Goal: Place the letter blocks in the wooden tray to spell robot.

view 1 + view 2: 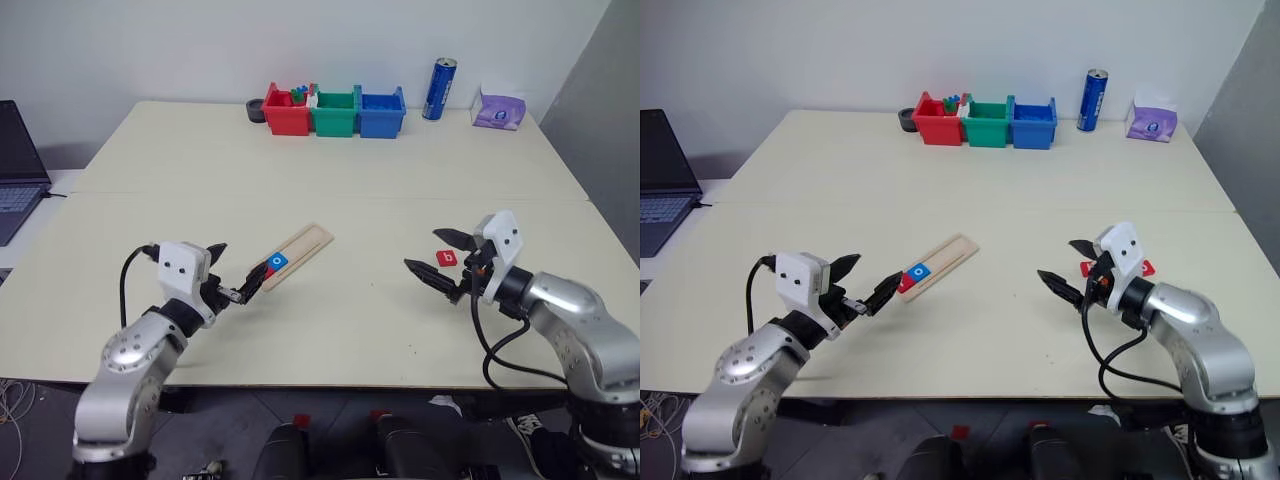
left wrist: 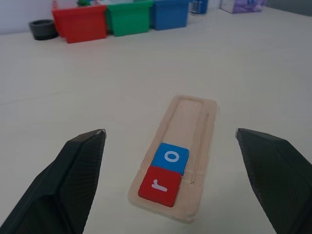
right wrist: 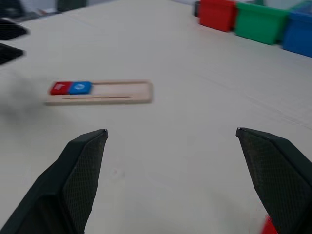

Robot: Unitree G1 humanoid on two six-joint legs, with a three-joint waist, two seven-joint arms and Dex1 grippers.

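Note:
The wooden tray (image 1: 303, 250) lies slanted at mid-table. At its near end sit two letter blocks side by side, a red r (image 2: 159, 185) and a blue o (image 2: 171, 157). My left gripper (image 1: 235, 265) hovers open just short of that end and points at it, with nothing between its fingers. Another red letter block (image 1: 446, 259) lies flat on the table to the right. My right gripper (image 1: 423, 250) hangs open and empty close beside it, on its left, pointing toward the tray. In the right wrist view the tray (image 3: 105, 92) lies ahead across bare table.
Red (image 1: 288, 112), green (image 1: 335, 112) and blue bins (image 1: 381, 112) stand in a row at the far edge, with a small black ring (image 1: 256, 110) beside the red one. A blue can (image 1: 439, 88) and a purple tissue pack (image 1: 499, 110) are far right. A laptop (image 1: 15, 170) sits at the left.

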